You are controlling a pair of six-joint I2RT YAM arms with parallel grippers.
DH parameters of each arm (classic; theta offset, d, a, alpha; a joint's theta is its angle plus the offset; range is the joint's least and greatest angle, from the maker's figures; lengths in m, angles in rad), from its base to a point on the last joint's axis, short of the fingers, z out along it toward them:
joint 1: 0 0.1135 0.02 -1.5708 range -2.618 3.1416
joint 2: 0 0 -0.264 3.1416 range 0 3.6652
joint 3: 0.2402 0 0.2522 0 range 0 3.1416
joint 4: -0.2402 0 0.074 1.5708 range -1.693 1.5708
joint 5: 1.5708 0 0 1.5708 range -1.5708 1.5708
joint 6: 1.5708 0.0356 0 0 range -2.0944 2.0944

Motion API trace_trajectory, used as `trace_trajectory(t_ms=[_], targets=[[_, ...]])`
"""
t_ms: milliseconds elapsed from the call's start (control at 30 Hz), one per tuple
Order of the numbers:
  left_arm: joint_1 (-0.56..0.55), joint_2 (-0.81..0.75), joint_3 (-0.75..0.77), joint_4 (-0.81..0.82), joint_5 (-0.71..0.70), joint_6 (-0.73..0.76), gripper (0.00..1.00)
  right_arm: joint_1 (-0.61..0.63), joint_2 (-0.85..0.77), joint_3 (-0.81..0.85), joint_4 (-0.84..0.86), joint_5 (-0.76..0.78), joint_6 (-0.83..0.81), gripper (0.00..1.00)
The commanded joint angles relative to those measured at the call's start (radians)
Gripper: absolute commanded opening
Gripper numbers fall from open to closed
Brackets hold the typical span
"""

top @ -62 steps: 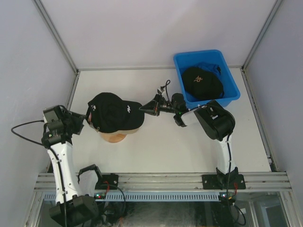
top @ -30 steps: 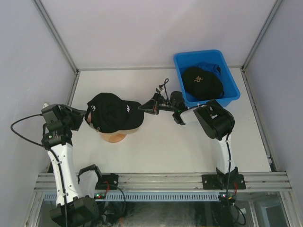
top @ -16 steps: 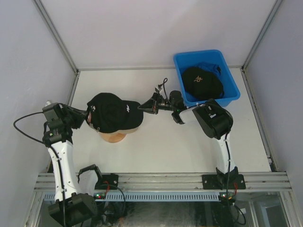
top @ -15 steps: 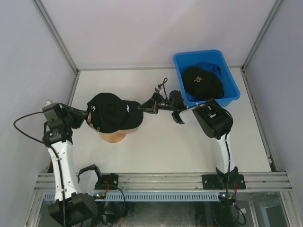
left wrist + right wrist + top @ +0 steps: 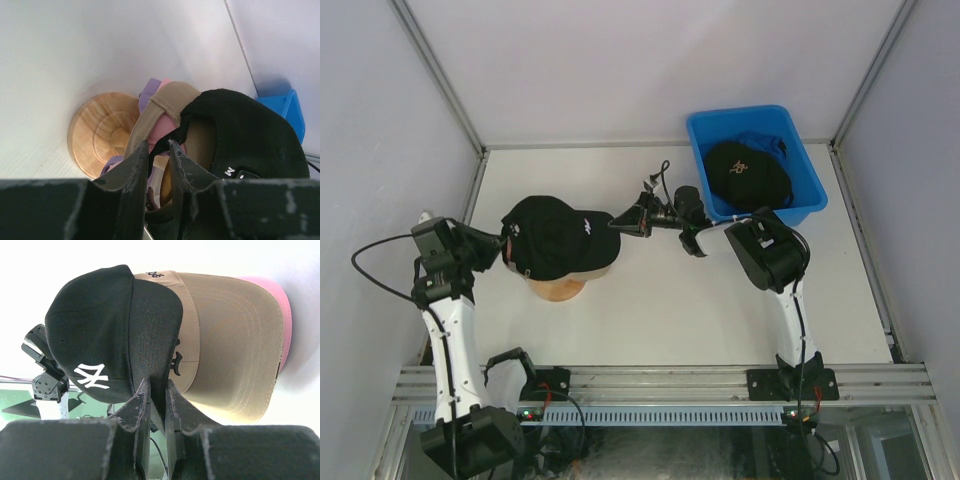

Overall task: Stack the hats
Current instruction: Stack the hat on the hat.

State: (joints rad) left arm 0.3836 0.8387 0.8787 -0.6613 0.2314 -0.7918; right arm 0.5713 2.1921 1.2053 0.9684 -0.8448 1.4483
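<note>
At the left gripper (image 5: 157,155), wrist view: the jaws are standing almost together and are nipping a thin strip of rear edge belonging to the black cap (image 5: 250,130). Just past that edge, the back strap of the tan cap (image 5: 161,105) is arching over. The pink cap (image 5: 162,131) is showing under the strap, and a loop of the lavender cap (image 5: 146,94) is peeking out beside it. All four are sitting nested on the stand (image 5: 100,132), whose round wooden base is resting on the table (image 5: 650,310).

At the right gripper (image 5: 157,402), wrist view: the jaws are leaving only a narrow slot and are clamping the rim of the black cap's brim. The black brim is lying over the tan brim, and a band of pink brim is sticking out beyond the tan at its far edge. A white stitched mark is showing on the black crown.

From above, the two grippers are holding the black cap from opposite sides, the left one at the back of the crown and the right one at the brim tip. The stack is sitting on the left half of the table.

Farther out, the bin (image 5: 700,130) is sitting at the far right corner, near the right arm. A second black cap (image 5: 748,172) with a small orange mark is lying inside it. A bit of the blue cap (image 5: 772,143) is showing beneath that one.
</note>
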Motion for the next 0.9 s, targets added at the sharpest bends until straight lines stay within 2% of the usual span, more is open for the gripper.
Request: trace_trajectory(t_ms=[0,300,533,867], targets=[[-0.013,0.012,-0.019,0.013,0.023,0.048,0.26,0.012,0.018,0.022,-0.033,-0.003,-0.046,0.03],[-0.019,0.023,-0.012,-0.031,-0.035,0.086,0.17,0.018,0.029,0.046,-0.048,-0.004,-0.054,0.03],[-0.021,0.019,0.005,-0.044,-0.070,0.088,0.01,0.018,0.022,0.051,-0.088,-0.004,-0.082,0.03],[-0.025,0.026,0.137,-0.243,-0.338,0.088,0.00,0.009,0.012,0.031,-0.154,0.010,-0.127,0.00]])
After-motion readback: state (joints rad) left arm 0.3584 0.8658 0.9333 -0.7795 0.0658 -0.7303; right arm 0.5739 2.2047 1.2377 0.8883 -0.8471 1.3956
